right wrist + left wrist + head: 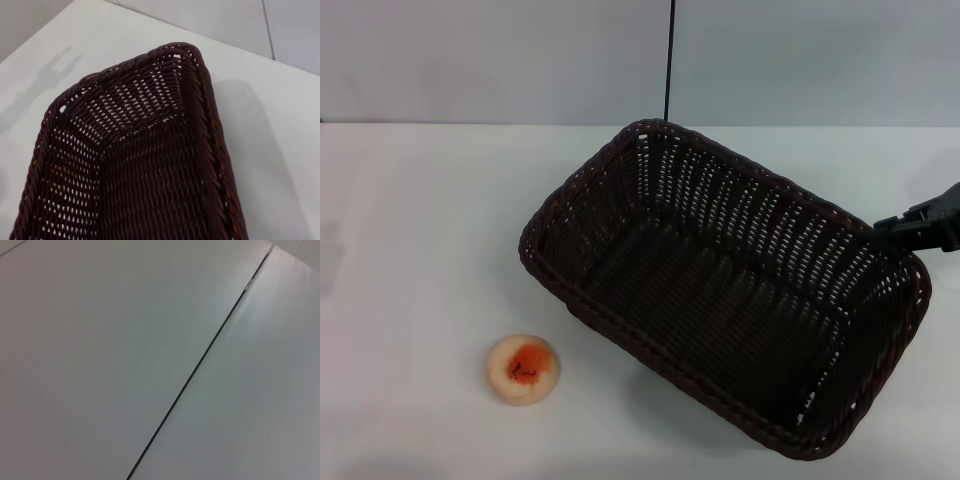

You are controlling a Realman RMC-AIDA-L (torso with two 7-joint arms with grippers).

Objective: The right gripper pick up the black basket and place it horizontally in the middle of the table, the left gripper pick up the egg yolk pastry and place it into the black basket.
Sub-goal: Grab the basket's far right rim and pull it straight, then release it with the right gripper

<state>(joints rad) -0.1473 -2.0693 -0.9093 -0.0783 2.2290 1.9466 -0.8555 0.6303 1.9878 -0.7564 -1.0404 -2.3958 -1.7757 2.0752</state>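
Head view: black basket [720, 290] sits on the white table [410, 220], occupying centre to right of the work area. Material is woven wicker-style strand, very dark brown-black, with a braided rope-like rim, sloping openwork walls that let light through in small slots, and a tighter woven floor. Outline rectangular with rounded corners. Long axis runs diagonally, from the far corner near the back wall seam down to the near corner on the robot's right; it is not square to the table edge. Basket interior holds nothing visible.

Right gripper [920, 225]: angular matte black parts enter from the right edge and meet the basket's rim at its right-hand far corner. Only part of it shows, and whether its fingers are closed on the rim or spread cannot be told.

Egg yolk pastry [522, 369]: small, round, pale beige, smooth-looking, with an orange-red centre. It lies on the bare table well apart from the right gripper, across the basket on the robot's left and nearer the robot, close to the basket's left near wall but not touching it.

Right wrist view: the basket's [130, 165] far short end and a rounded corner fill the picture just below the gripper; the braided rim and slotted weave are plain to see.

Left wrist view: only pale flat panels and a dark seam; left gripper not visible.
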